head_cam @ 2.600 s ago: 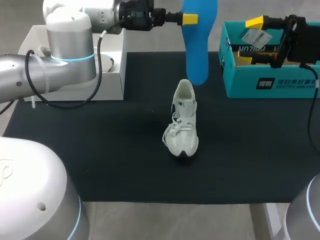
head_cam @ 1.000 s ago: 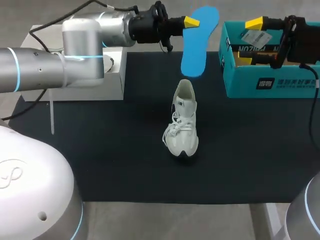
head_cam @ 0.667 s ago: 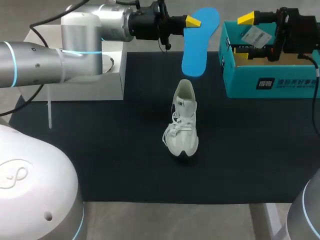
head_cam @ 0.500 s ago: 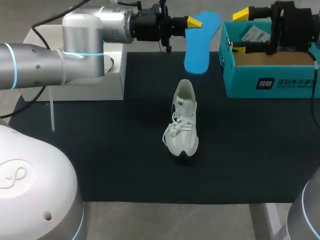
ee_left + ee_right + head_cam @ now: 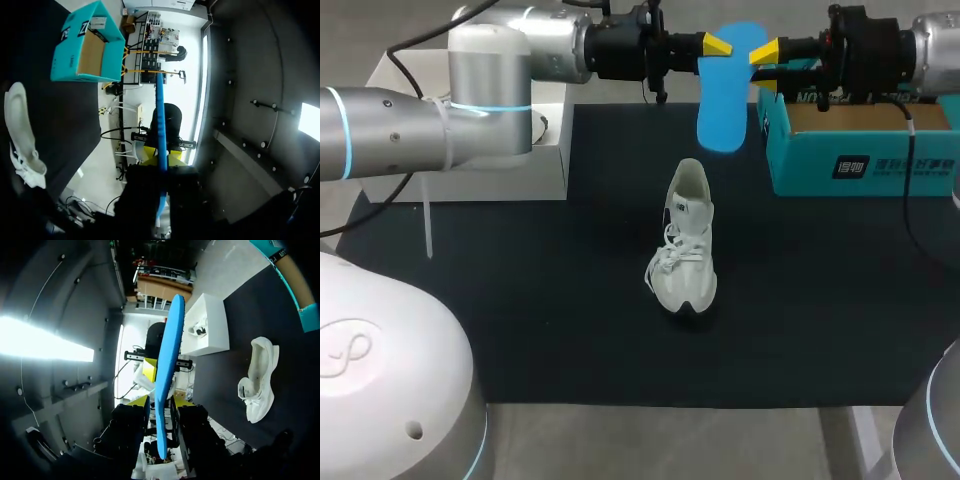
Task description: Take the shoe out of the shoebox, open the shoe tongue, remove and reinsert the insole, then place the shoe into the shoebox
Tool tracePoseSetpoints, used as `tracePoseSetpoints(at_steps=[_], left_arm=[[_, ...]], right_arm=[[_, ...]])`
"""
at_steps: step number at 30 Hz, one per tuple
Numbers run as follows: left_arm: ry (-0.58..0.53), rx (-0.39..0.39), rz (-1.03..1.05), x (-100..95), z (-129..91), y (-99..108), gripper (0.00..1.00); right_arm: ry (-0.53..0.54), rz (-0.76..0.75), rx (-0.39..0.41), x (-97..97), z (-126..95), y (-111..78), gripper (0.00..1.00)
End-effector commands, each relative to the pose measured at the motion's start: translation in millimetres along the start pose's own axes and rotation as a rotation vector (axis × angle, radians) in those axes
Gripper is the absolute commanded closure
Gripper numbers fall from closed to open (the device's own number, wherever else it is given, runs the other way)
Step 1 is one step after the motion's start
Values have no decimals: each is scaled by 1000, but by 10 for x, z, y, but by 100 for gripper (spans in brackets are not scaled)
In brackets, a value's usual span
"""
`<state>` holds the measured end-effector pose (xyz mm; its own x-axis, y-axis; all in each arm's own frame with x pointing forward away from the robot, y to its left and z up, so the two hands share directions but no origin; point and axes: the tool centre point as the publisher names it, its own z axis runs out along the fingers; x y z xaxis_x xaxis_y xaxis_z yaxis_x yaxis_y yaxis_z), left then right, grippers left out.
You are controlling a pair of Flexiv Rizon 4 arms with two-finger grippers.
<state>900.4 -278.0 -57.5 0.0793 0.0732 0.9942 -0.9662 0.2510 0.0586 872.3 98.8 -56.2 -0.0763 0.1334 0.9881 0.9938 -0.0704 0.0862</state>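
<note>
Head view, nearest first: shoe (image 5: 688, 240) upright in the middle of the dark surface (image 5: 520, 330), toe toward the camera, mouth open at the far end, bare mat on every side. Beyond and above it, insole (image 5: 724, 95) hanging in the air over the far edge, heel down. Pinched near its top by the left fingers (image 5: 716, 45), set narrow and clamped on both faces. Flanked from the other side by the right fingers (image 5: 765, 52); cannot tell whether touching or merely close.

Likely trouble: loosening the left hold before the right one bites, dropping the insole onto the shoe or off the far edge. Or two holds pulling apart and bending it.

Shoebox (image 5: 860, 150) just beside on the right, its near corner under the right arm, so little room there. White box (image 5: 545, 150) far left, well apart from the insole.
</note>
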Motion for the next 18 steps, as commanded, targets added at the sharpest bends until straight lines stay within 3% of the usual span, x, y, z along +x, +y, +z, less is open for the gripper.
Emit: tracePoseSetpoints(at_steps=[1,6,18], left_arm=[[-3,0,-1,-4,15,-12,100],[1,0,1,-16,27,-38,100],[20,38,20,3,18,-67,100]], right_arm=[[-6,1,20,5,79,60,77],[-7,3,34,21,119,49,83],[2,17,38,24,191,2,82]])
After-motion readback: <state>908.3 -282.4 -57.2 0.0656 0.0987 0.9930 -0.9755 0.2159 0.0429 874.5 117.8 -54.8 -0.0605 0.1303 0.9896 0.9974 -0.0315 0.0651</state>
